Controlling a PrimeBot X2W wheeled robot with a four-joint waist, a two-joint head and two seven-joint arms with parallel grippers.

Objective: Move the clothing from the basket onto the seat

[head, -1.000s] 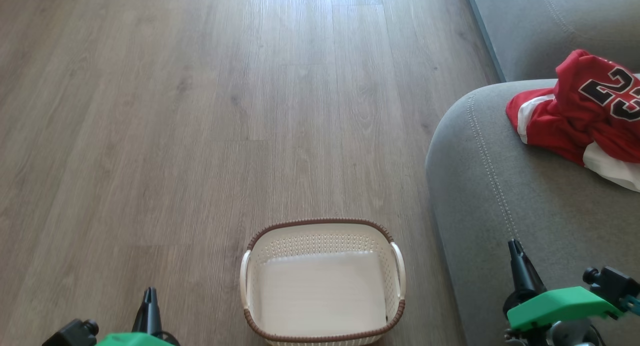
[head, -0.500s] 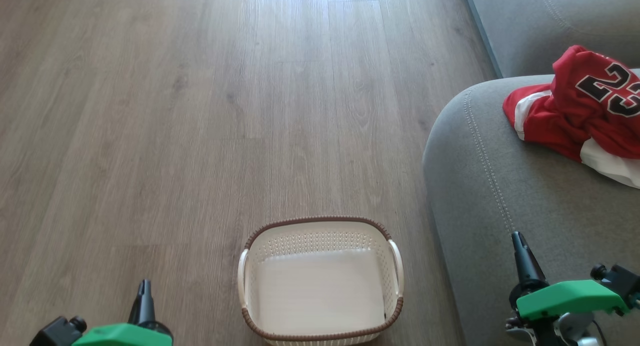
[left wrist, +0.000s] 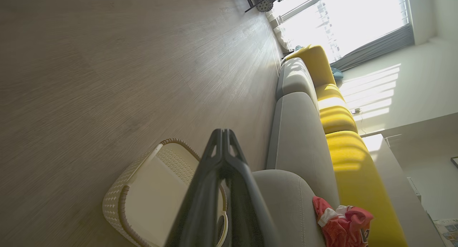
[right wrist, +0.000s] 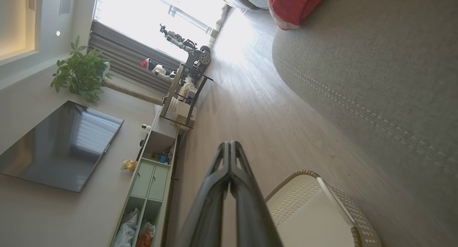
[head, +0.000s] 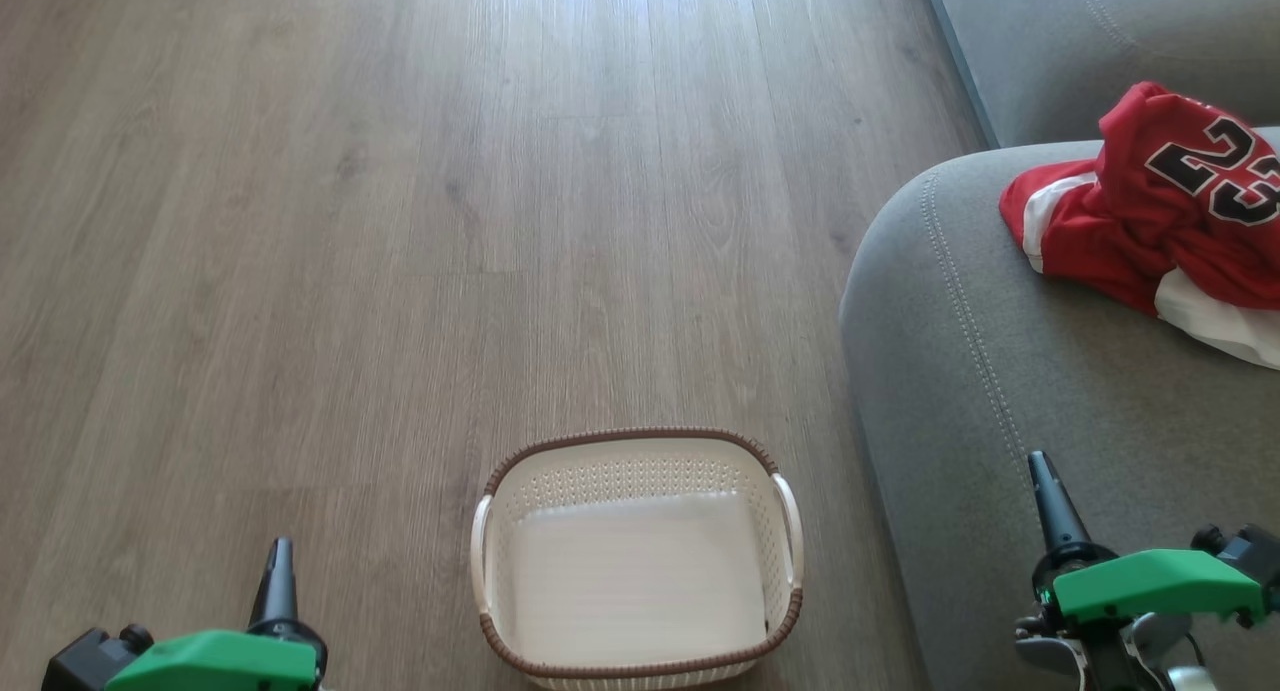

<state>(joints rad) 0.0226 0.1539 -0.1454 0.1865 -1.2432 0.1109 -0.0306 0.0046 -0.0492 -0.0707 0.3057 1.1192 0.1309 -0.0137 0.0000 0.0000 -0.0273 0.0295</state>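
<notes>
clothing: red bunched-up clothing [head: 1150, 211] with the black 23 showing, lying on the seat [head: 1000, 371] at the far right. it's well apart from the basket, which is right where the task wants it.
basket: basket [head: 630, 437] stands on the wood floor [head: 400, 221] near the middle, just left of the seat's rounded corner. only its bare cream bottom shows inside, so i'd say nothing's left to pull out.
left gripper: left gripper [head: 277, 549] is low at the near left over the floor. its wrist view shows the fingers pressed together with nothing between them.
right gripper: right gripper [head: 1040, 461] is at the near right over the seat's front corner, fingers pressed together too, nothing pinched.
why like that: both sit either side of the basket, well away from the clothing. that reads to me like a rest pose since there's nothing to grab.
progress: basically done, imo.
watch out: the fabric looks slippery, but the heap lies well in from the rounded edge, so it probably won't slide off.
</notes>
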